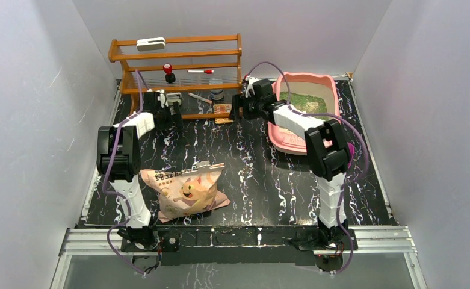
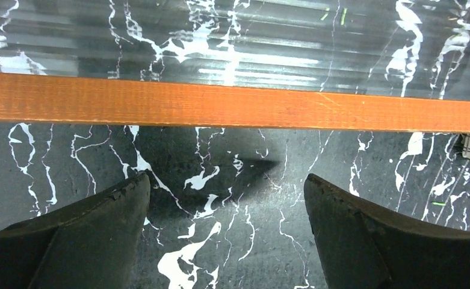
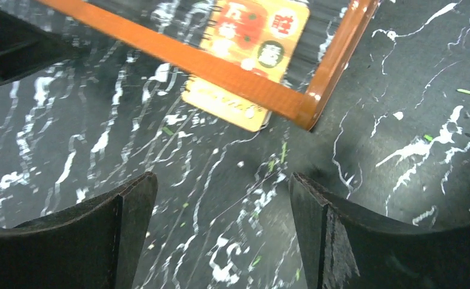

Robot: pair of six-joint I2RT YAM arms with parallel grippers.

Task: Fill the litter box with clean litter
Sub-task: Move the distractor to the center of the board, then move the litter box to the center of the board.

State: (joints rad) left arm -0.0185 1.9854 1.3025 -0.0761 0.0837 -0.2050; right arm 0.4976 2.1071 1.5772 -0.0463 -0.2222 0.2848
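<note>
Litter box (image 1: 305, 77) sits far right on the worktop (image 1: 250, 174), w/ clean litter (image 1: 304, 100) showing as a flat green layer in its far part. The near part of the floor is hidden by the right arm, so can't tell how full it is; I'd judge partial at best. The box is in easy reach of the right arm, which suits tipping in from that side.

Bag (image 1: 187, 189), beige w/ cat print, lies flat near left, just beside the left arm. Neither arm is on it. Can't tell if its top is open.

Left end effector (image 2: 227, 232): jaws spread wide, nothing between them, only marbled worktop below. It hangs low just in front of the bottom rail (image 2: 232, 108) of the wooden rack (image 1: 175, 66).

Right end effector (image 3: 220, 241): also wide apart and empty, pointing down at the worktop by the rack's near right corner, where a yellow card (image 3: 253, 42) pokes out under the rail. A few green grains (image 3: 467, 92) lie scattered there, prob. spill.

Both arms are empty and well apart from the bag, so this reads as between steps: either after smth by the rack, or just parked clear of the box.

Pink-purple thing (image 1: 351, 149) behind the right arm's elbow, beside the box, is too hidden to name.
</note>
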